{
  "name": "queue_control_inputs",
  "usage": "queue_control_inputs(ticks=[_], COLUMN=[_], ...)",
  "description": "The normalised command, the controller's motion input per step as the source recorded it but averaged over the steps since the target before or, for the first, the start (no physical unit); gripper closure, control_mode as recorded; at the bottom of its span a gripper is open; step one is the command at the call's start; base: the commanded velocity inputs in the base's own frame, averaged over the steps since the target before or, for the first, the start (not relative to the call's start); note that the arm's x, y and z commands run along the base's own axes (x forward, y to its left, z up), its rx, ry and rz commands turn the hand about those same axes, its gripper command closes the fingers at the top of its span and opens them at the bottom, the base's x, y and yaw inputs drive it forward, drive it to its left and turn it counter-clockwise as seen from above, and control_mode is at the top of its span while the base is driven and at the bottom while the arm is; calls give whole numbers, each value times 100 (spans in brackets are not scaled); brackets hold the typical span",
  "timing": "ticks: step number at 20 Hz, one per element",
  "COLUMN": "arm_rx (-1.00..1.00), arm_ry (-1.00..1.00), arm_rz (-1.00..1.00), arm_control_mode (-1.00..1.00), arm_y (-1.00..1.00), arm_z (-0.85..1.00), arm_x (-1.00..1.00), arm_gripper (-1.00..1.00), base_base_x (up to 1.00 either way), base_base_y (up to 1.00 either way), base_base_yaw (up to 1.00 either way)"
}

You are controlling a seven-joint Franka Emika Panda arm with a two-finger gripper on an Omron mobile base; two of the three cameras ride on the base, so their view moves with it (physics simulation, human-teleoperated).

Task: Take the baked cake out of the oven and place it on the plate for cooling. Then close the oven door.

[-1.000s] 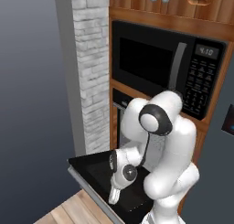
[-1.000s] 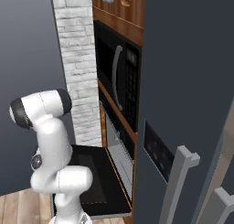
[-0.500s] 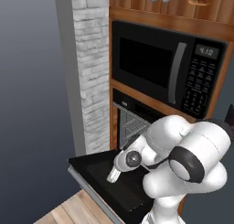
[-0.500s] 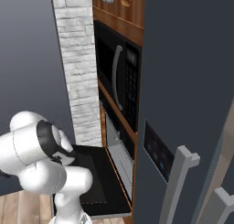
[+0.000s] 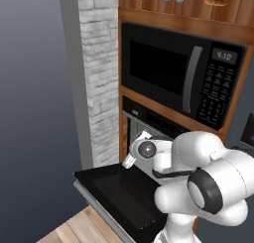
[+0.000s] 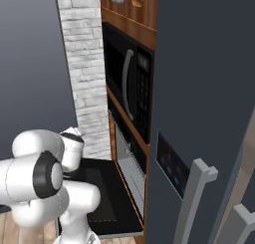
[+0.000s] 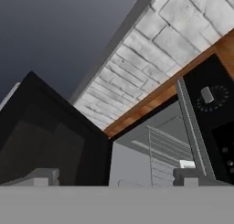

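The oven (image 5: 149, 119) sits under the microwave (image 5: 178, 73) in the wood cabinet. The oven door (image 5: 121, 192) hangs open, lying flat. The fingers (image 7: 114, 176) are spread wide, holding nothing, pointing at the wire racks (image 7: 167, 147) inside the oven.

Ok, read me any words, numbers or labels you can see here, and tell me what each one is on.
"4:10", roughly, blurred: microwave display.
Microwave keypad: too small to read.
Oven knob dial marks: unreadable.
Fridge panel: blue icons, illegible.
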Motion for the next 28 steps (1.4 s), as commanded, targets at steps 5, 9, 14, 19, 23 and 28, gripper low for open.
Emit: queue_control_inputs(ticks=[5,9,14,19,23,28], arm_rx=[-13,-1,-13,-46,-49,-34], arm_ry=[-3,14,26,-6,-10,0], arm_rz=[-40,-38,-39,-26,-22,-21], arm_control_mode=[-100,-100,-100,-100,-100,-100], arm_y=[38,29,13,1,0,-2], arm_z=[99,100,79,-13,-53,-43], arm_x=[-15,-18,-9,0,0,0], arm_gripper=[-100,-100,-100,-100,-100,-100], base_base_x=[0,0,0,0,0,0], base_base_y=[0,0,0,0,0,0], base_base_yaw=[0,0,0,0,0,0])
